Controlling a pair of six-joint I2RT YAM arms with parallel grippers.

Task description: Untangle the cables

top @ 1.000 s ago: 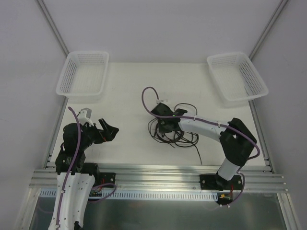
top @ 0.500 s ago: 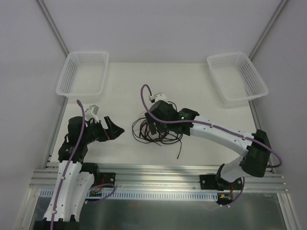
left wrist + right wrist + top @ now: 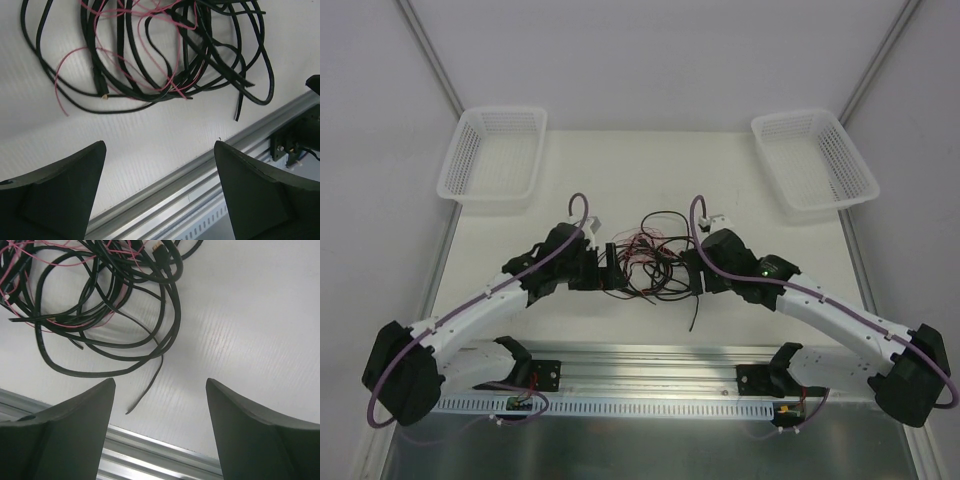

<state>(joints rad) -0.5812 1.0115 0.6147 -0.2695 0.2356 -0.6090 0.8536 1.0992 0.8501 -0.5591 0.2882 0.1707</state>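
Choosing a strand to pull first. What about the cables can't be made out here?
Top view: left tool and right tool cover the sides of the cables; crossings too small to trace.
Left wrist view: bundle cut off by the top edge.
Right wrist view: bundle cut off by top and left edges.

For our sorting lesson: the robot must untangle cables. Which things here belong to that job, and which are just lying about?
Belong to the job: cables; left gripper; right gripper.
Just lying about: left basket; right basket.
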